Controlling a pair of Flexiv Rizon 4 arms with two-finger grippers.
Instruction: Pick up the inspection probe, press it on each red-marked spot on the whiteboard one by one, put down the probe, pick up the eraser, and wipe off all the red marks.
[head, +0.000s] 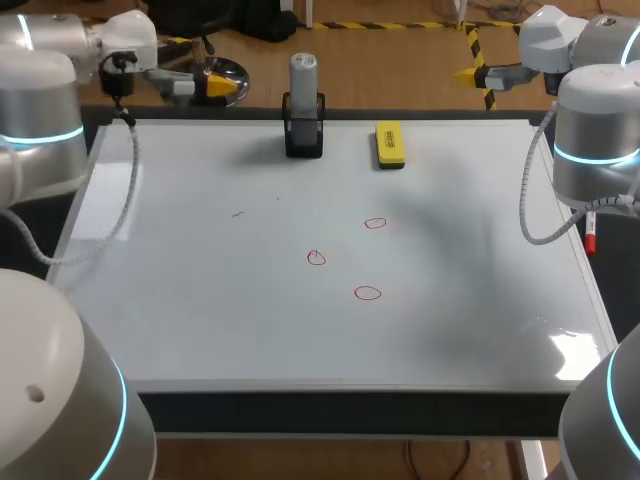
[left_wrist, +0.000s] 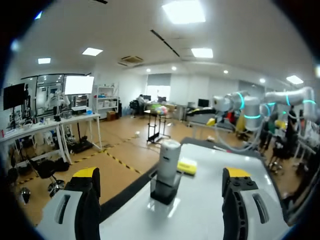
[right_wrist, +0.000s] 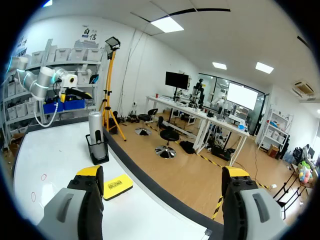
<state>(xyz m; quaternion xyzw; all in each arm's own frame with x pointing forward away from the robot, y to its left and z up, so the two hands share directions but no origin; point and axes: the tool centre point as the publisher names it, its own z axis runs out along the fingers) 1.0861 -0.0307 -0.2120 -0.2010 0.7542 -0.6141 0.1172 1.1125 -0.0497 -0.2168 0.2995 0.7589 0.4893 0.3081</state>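
Our left tool (left_wrist: 162, 175) and right tool (right_wrist: 161, 172) stand open; the probe (head: 304, 78) sits upright, seemingly docked, at the far edge of the table (head: 350, 412).

probe (head: 304, 72) stands in its holder (head: 304, 135) at the whiteboard's (head: 200, 300) far edge, mid-width. eraser (head: 389, 145) lies just right of it. Three marks mid-board: one (head: 375, 223) farthest, one (head: 316, 258) left, one (head: 368, 293) nearest me. My left gripper (head: 222, 87) is beyond the far-left corner, my right gripper (head: 468, 74) beyond the far-right.

Left hand (left_wrist: 161, 176) and right hand (right_wrist: 160, 175), both wide open, empty.
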